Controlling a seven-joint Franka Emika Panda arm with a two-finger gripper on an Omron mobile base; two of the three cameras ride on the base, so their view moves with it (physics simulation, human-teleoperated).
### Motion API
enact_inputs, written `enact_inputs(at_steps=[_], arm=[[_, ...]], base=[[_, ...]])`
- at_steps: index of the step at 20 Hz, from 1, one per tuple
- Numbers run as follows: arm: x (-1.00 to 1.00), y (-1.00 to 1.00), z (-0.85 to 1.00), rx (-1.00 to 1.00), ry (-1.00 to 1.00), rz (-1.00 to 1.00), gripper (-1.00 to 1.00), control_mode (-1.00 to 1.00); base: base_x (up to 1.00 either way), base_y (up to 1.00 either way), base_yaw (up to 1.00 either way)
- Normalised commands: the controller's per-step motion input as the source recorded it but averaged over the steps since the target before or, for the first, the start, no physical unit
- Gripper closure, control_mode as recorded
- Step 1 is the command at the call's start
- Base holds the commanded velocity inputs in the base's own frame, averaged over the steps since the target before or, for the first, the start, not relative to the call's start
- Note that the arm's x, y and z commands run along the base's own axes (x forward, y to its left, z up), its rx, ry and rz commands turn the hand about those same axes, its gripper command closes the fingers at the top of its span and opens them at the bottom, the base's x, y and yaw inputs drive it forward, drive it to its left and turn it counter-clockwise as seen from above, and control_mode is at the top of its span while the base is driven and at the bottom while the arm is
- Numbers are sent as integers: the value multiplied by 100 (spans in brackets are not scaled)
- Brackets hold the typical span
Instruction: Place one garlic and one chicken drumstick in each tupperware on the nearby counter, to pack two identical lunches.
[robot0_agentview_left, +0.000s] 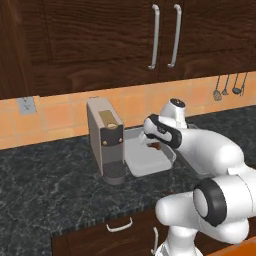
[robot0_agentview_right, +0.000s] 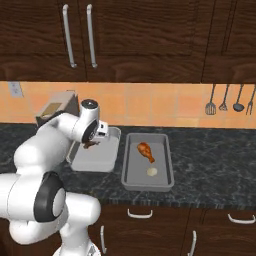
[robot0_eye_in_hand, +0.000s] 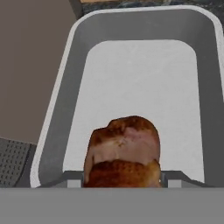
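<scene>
My gripper (robot0_eye_in_hand: 124, 182) is shut on a browned chicken drumstick (robot0_eye_in_hand: 124, 155) and hangs just above the pale whitish-grey tupperware (robot0_eye_in_hand: 140, 78), whose floor is bare. In the right base view the gripper (robot0_agentview_right: 91, 144) holds that drumstick (robot0_agentview_right: 90, 145) over the back of the pale tupperware (robot0_agentview_right: 97, 159). To its right, the darker grey tupperware (robot0_agentview_right: 135, 172) contains a second chicken drumstick (robot0_agentview_right: 145, 150) and a pale garlic (robot0_agentview_right: 152, 172). In the left base view the gripper (robot0_agentview_left: 152, 144) and held drumstick (robot0_agentview_left: 154, 146) sit over the pale tupperware (robot0_agentview_left: 147, 163). Both containers rest on the speckled counter (robot0_agentview_right: 215, 160).
A tall grey-and-black coffee machine (robot0_agentview_left: 106, 140) stands right beside the pale tupperware, on its left. Utensils (robot0_agentview_right: 223, 102) hang on the tiled wall at the right. Dark wall cabinets (robot0_agentview_right: 125, 35) hang above the counter, and drawers with silver handles (robot0_agentview_right: 139, 215) run below its front edge.
</scene>
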Motion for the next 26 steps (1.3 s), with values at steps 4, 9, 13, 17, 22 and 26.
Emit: enact_inputs(at_steps=[4,9,13,17,22,26], arm=[[49,0,-46,0,-1,0,100,-100],[56,0,-42,-1,0,0,100,-100],[57,0,-37,0,0,0,100,-100],[57,0,-37,0,0,0,100,-100],[54,0,-40,0,0,0,-100,-100],[34,2,-11,0,-12,0,-100,-100]], base=[[0,0,0],[0,0,0],[0,0,0],[0,0,0],[0,0,0],[0,0,0]])
